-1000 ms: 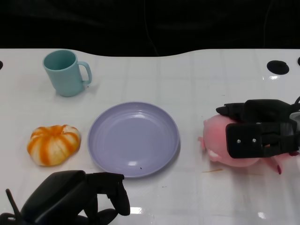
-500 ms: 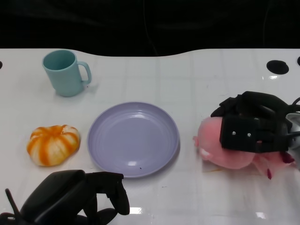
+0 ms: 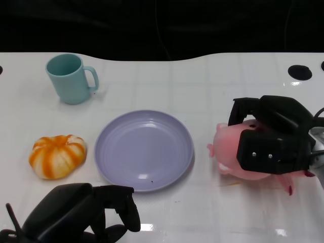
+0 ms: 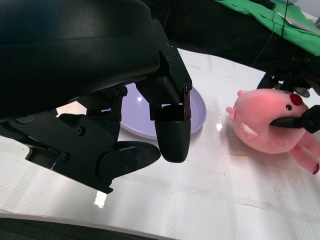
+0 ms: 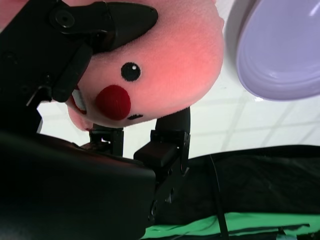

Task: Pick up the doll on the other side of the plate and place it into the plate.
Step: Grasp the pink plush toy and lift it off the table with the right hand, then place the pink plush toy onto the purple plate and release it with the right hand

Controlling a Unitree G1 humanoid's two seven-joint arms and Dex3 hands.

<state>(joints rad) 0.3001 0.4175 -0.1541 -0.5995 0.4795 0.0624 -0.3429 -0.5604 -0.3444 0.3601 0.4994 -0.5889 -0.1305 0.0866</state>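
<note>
White table [image 3: 212,86]: glossy surface carrying everything, dark backdrop behind it.
Plate [image 3: 144,150]: lilac, round, at the table's centre, nothing in it.
Right hand [image 3: 271,142]: black, wrapped over the doll from above, fingers clasped around its body.
Doll [image 3: 228,147]: pink plush with a red nose and a black eye, to the right of the plate and apart from it; whether it is touching the table or lifted slightly is hard to tell.
Left hand [image 3: 81,212]: black, low at the near table edge, fingers curled in, holding nothing.
Mug [image 3: 71,78]: teal, upright, far left.
Pumpkin [image 3: 57,156]: orange and white, left of the plate.
</note>
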